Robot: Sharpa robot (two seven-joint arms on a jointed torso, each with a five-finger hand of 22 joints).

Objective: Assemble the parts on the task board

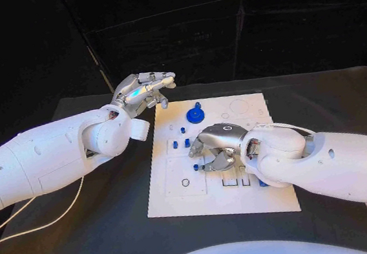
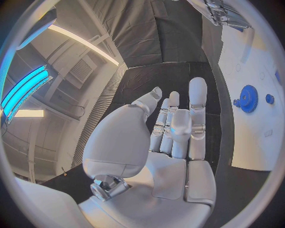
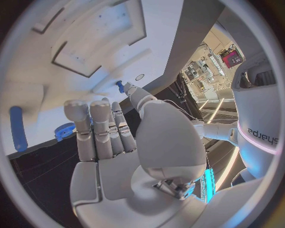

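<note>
In the head view the white board (image 1: pixel 221 189) lies in the middle of the black table (image 1: pixel 328 87), its long side running away from the robot. The right hand (image 1: pixel 217 150) hangs low over the board's middle, fingers curled downward and a little apart above a small blue peg (image 1: pixel 197 164) that sits just beside its fingertips on the robot's left; whether a fingertip touches that peg cannot be told, and nothing is seen held. Two more short blue pegs (image 1: pixel 181 144) stand just beyond the hand, and a blue gear (image 1: pixel 194 113) with a small knob lies farther off, toward the far end of the board. The left hand (image 1: pixel 145 89) is raised off the board's far left corner, fingers loosely apart and empty; it is the nearer hand to the gear, while the right hand is nearer the pegs. In the left wrist view that hand (image 2: pixel 172 126) shows its palm with one finger bent in over it and the others nearly straight, holding nothing, and the gear (image 2: pixel 248 98) lies flat on the board beside the fingertips, well apart from them, toothed and round with a small blue knob (image 2: pixel 270 99) next to it. In the right wrist view the hand (image 3: pixel 109 135) is open-palmed over the board, one fingertip close to a short upright blue peg (image 3: pixel 120 86); another blue peg stands upright on a plate on the board, with the toothed rim of the gear (image 3: pixel 64 131) next to the fingers.
</note>
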